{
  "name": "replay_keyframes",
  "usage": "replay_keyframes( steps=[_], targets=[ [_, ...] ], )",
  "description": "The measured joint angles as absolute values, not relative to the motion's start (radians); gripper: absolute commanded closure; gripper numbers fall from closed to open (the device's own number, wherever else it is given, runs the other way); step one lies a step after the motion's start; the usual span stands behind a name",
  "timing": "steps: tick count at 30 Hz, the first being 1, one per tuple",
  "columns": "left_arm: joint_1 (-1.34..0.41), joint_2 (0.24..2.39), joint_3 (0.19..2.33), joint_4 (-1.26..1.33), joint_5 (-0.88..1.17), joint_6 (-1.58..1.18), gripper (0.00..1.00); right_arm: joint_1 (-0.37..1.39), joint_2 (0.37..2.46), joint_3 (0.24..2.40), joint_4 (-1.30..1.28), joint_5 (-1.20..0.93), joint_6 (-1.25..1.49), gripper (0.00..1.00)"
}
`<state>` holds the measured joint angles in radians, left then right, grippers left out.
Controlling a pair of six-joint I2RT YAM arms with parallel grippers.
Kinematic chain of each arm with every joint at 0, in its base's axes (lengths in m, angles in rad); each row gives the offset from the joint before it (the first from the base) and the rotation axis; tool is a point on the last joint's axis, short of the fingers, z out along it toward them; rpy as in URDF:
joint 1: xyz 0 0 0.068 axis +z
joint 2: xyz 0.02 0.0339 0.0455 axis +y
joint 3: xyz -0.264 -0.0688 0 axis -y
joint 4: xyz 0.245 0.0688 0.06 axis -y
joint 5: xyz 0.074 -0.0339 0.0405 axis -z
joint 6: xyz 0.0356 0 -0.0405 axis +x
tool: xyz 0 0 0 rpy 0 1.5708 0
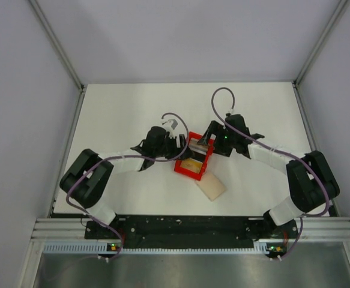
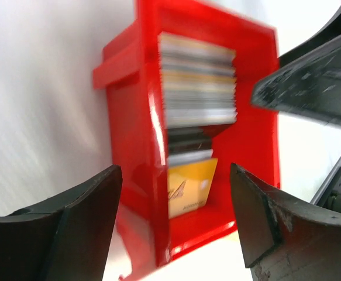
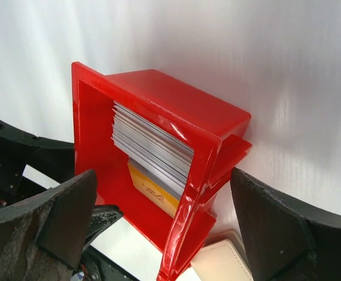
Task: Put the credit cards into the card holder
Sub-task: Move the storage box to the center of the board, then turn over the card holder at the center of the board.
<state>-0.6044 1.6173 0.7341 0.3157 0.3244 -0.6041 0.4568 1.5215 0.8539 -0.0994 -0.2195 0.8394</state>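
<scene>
Credit cards (image 2: 198, 82): thin plastic rectangles with silver, gold and dark edges, packed on edge as one stack in the far half of a red plastic open-topped tray (image 2: 135, 146). One orange-yellow card (image 2: 190, 187) leans in the tray's nearer half, closest to the left gripper (image 2: 175, 175).

Stack sits straight ahead of that gripper, between the lines of its fingers; tray's long axis runs away from it.

Left gripper: fingers spread wide, nothing pinched.

Right gripper (image 3: 163, 175): fingers spread fully, straddling a tray corner from the opposite side. Contact with the wall possible, angle too poor to say.

Both arms about equally near. Left looks to have the cleaner line on the orange-yellow card.

Card holder (image 3: 223, 263): flat beige soft wallet, below the right gripper, just beside the tray.

Print on the orange-yellow card: a dark mark and small lines, unreadable. No other writing.
</scene>
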Motion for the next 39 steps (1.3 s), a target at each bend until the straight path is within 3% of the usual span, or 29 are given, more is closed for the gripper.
replay_keyframes(
  steps=[19, 26, 31, 39],
  targets=[
    [-0.607, 1.925, 1.131, 0.326, 0.422, -0.545, 0.28, 0.342, 1.542, 0.873, -0.106, -0.169, 0.842, 0.07],
    [-0.604, 1.950, 1.176, 0.312, 0.424, -0.524, 0.13, 0.295, 1.527, 0.870, -0.137, -0.158, 0.802, 0.03],
    [-0.574, 1.850, 1.097, 0.302, 0.371, -0.503, 0.08, 0.263, 1.382, 0.828, -0.222, -0.113, 0.714, 0.04],
    [-0.555, 1.504, 0.867, 0.242, 0.247, -0.510, 0.11, 0.298, 1.059, 0.542, -0.244, -0.188, 0.714, 0.20]
  ],
)
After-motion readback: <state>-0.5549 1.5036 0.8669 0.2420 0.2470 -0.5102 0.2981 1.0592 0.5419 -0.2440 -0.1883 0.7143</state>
